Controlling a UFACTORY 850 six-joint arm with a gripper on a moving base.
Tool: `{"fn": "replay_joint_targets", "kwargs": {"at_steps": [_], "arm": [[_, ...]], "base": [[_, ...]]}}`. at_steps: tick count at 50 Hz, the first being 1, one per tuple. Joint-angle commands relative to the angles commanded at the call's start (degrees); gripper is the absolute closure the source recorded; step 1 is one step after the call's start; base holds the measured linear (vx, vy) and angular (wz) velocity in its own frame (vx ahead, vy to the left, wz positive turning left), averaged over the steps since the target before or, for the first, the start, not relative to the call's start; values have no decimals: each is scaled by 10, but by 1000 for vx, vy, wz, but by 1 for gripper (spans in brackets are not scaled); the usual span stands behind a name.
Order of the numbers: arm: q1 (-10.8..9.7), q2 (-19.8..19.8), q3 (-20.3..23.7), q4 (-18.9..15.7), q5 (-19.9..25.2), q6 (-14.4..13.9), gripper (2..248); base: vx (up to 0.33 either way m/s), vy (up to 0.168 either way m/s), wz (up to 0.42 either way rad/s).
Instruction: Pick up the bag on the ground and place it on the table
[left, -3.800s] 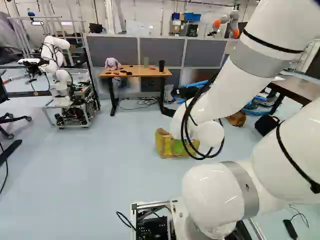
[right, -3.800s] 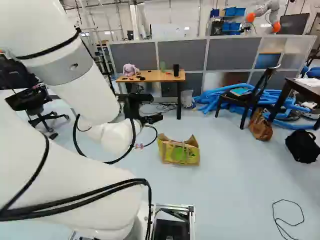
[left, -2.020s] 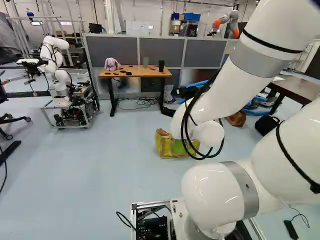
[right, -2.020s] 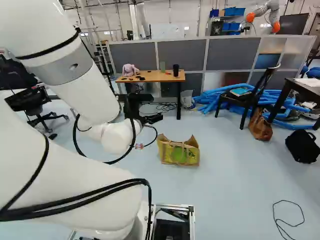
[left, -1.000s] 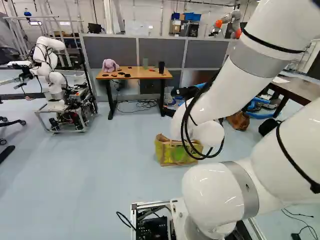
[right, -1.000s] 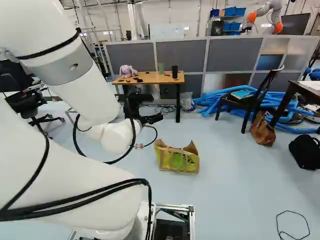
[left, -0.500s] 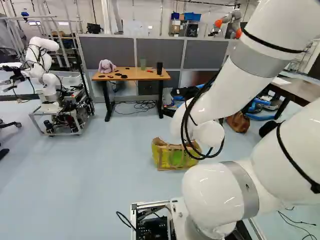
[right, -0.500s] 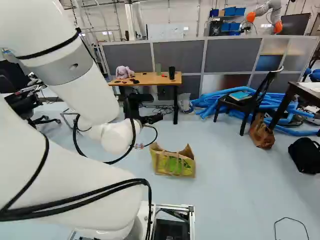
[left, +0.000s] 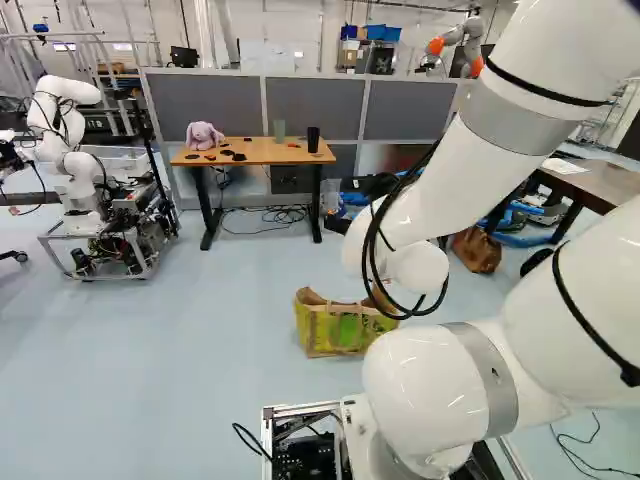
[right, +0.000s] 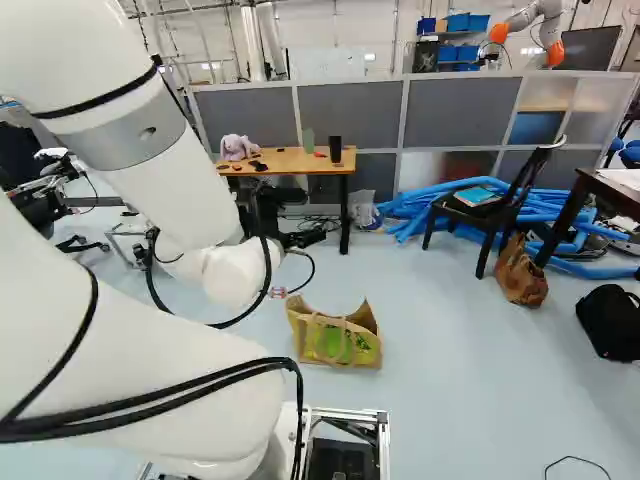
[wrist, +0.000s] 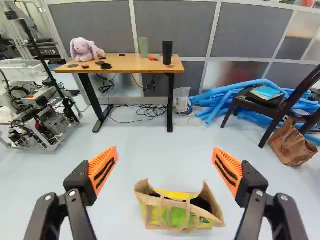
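Moved forward, with a slight turn, is the base (right: 345, 465), so the whole scene has been shifted in both base views, and the yellow-green bag (right: 340, 345) is now seen larger and lower in the frame. No shift of the arm (left: 430, 200) against its lowest joint (left: 430, 395) can be made out. The bag is stood upright on the floor (right: 450, 380), its mouth open and its handles showing; it is found near the centre of the right base view, and in the left base view its right side is partly covered by the arm. The gripper (right: 303, 238) is seen left of centre in the right base view; in the wrist view its orange-padded fingers are spread wide, with the bag seen between them, ahead and apart from both. Beyond, the wooden-topped table (wrist: 135, 62) is placed against grey partitions (wrist: 170, 22), and on it are set a plush rabbit (wrist: 82, 50), a green cup (wrist: 144, 47) and a black cup (wrist: 167, 52). Blue tubes (right: 410, 208) and a dark chair (right: 485, 212) are seen right of centre in the right base view.
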Motion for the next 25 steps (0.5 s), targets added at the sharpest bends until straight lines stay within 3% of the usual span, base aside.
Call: {"fn": "replay_joint_targets", "kwargs": {"at_steps": [25], "arm": [[0,0,0,0,0,0,3]], "base": [[221,-67,-6]]}}
